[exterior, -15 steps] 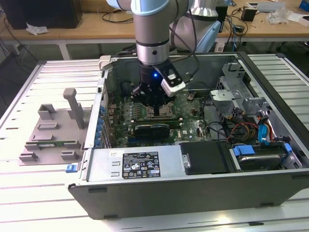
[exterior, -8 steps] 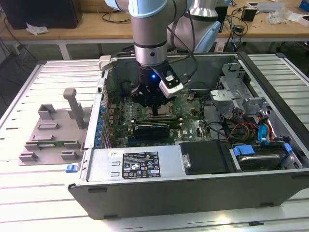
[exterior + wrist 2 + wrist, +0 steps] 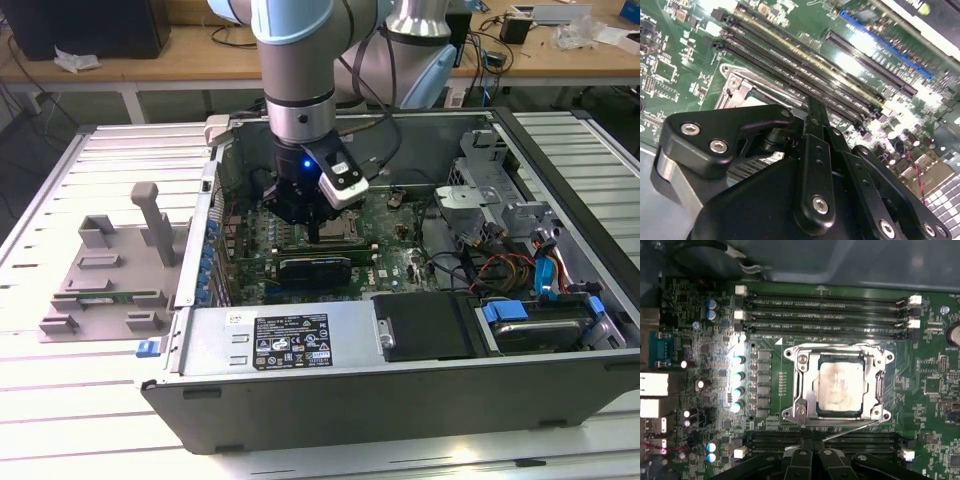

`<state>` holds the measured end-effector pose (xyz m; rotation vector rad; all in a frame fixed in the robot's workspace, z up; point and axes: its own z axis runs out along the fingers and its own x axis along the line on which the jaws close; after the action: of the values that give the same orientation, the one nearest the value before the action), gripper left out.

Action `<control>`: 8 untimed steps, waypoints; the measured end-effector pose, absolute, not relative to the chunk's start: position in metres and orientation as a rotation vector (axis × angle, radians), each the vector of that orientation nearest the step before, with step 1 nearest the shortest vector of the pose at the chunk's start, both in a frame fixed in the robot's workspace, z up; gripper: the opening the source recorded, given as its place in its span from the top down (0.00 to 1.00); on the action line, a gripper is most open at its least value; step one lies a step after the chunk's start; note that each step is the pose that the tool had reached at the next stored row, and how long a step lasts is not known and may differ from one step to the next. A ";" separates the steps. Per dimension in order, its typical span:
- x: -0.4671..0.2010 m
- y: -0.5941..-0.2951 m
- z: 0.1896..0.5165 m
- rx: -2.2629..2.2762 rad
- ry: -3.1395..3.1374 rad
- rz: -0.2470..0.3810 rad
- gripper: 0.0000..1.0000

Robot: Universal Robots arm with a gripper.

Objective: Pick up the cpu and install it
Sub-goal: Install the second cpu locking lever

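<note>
- Here, gripper [image 3: 313, 232] down inside the open case [image 3: 560, 370], low over the motherboard [image 3: 392, 232] in the exterior view.
- Cpu [image 3: 840, 389] seated in the socket [image 3: 839, 385] in the first wrist view, silvery top facing up, framed by the metal bracket, apart from the fingers.
- Fingers [image 3: 812, 456] pressed together just beside the socket edge, over a row of memory slots [image 3: 822, 304]; jaws closed, nothing visible between them.
- In the second wrist view, black linkage of the gripper [image 3: 816, 122] converging to a narrow tip above the slots [image 3: 805, 70], corner of the socket [image 3: 737, 87] just beside it.
- Thin lever [image 3: 850, 430] lying slantwise at the socket edge nearest the fingers.
- Black card [image 3: 315, 268] standing on edge in a slot of the motherboard, near the gripper, toward the labelled power supply [image 3: 290, 340].
- Grey tray [image 3: 110, 265] with upright posts on the slatted table [image 3: 60, 420], outside the case on the exterior view's left, well apart from the gripper.
</note>
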<state>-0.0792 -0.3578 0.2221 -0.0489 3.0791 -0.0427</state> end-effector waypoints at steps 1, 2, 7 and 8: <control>-0.079 -0.359 0.222 -0.049 3.079 -0.039 0.89; -0.080 -0.361 0.222 -0.048 3.077 -0.028 0.89; -0.084 -0.363 0.220 -0.047 3.067 0.004 0.89; -0.086 -0.363 0.218 -0.047 3.065 0.007 0.89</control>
<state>-0.0864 -0.3632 0.2182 -0.0469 3.0649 0.0066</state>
